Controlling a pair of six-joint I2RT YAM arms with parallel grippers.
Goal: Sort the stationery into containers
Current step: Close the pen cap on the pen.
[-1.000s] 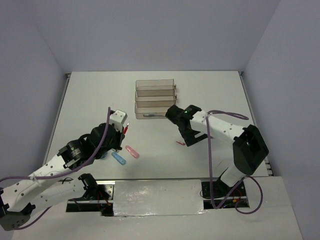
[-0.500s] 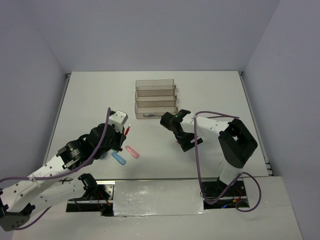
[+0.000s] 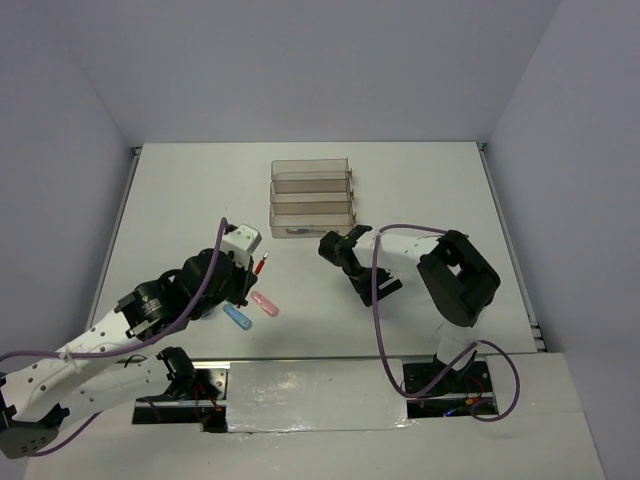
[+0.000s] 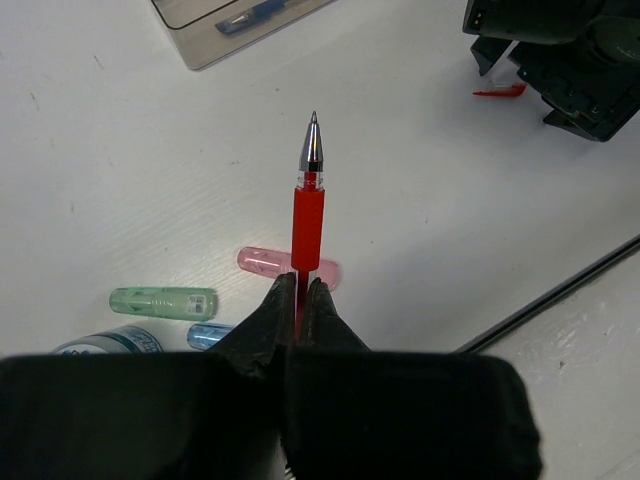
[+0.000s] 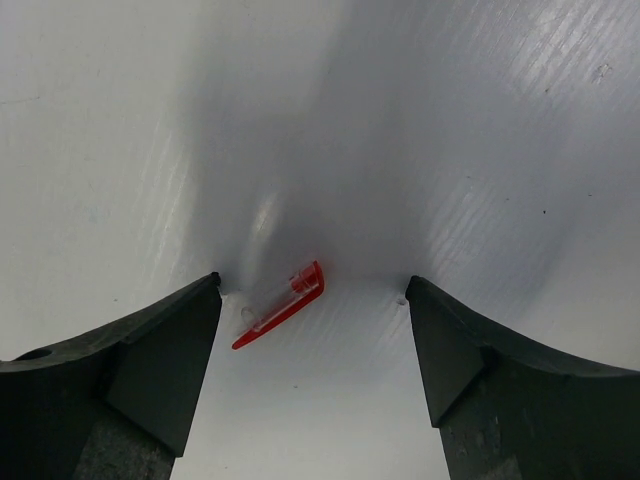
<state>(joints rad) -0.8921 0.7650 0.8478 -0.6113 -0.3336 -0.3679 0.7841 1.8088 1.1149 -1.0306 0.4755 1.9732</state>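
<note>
My left gripper (image 4: 297, 290) is shut on a red pen (image 4: 307, 215), whose silver tip points away towards the trays; it also shows in the top view (image 3: 262, 263). My right gripper (image 5: 312, 290) is open and low over the table, its fingers either side of a small red pen cap (image 5: 283, 302). The cap lies nearer the left finger and neither finger touches it. The smoky clear trays (image 3: 312, 200) stand beyond both grippers. The nearest tray (image 4: 200, 40) holds a blue pen (image 4: 255, 14).
A pink capsule (image 3: 264, 304) and a blue capsule (image 3: 237, 317) lie by the left arm. A green capsule (image 4: 163, 300) and a blue patterned roll (image 4: 110, 343) lie under the left wrist. The right gripper (image 4: 560, 60) sits well to the right of the pen's tip.
My right gripper has swung left and come down over the red cap. My left gripper has shifted a little to the right with the red pen.
</note>
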